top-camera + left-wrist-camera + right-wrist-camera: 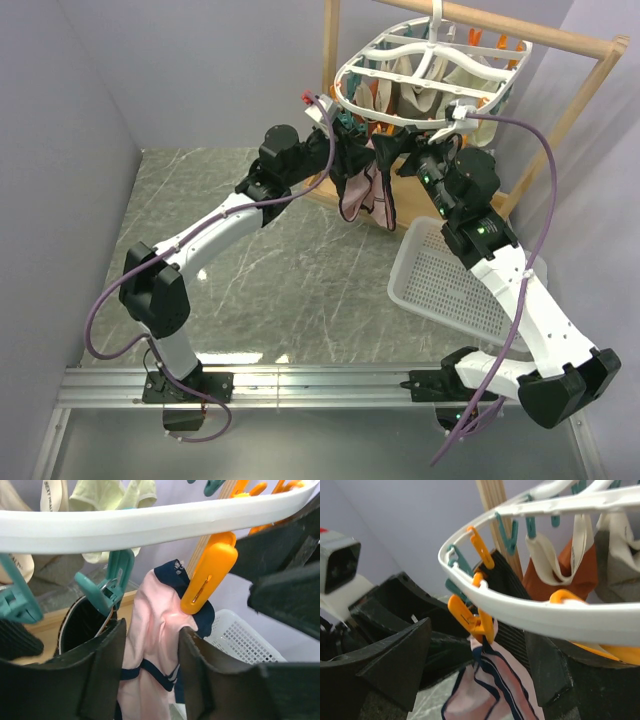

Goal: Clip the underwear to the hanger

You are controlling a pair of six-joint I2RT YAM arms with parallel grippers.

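Observation:
The white oval hanger (352, 68) hangs from the wooden rack at the back. The pale pink underwear (362, 195) with navy edging dangles below its near rim. An orange peg (209, 572) is closed on the top of the underwear (152, 615). The same orange peg (475, 619) shows in the right wrist view, pinching the fabric (492, 690). My left gripper (151, 629) stands open with the hanging fabric between its fingers, not squeezed. My right gripper (479, 635) is open wide on either side of the peg, touching nothing. Both grippers, left (338, 135) and right (408, 150), sit just under the hanger rim.
A white mesh basket (450, 285) lies on the table under the right arm. The wooden rack frame (575, 105) stands behind. Cream and beige garments (425, 90) and a black garment (82, 625) hang from other pegs. A teal peg (114, 582) dangles left of the underwear.

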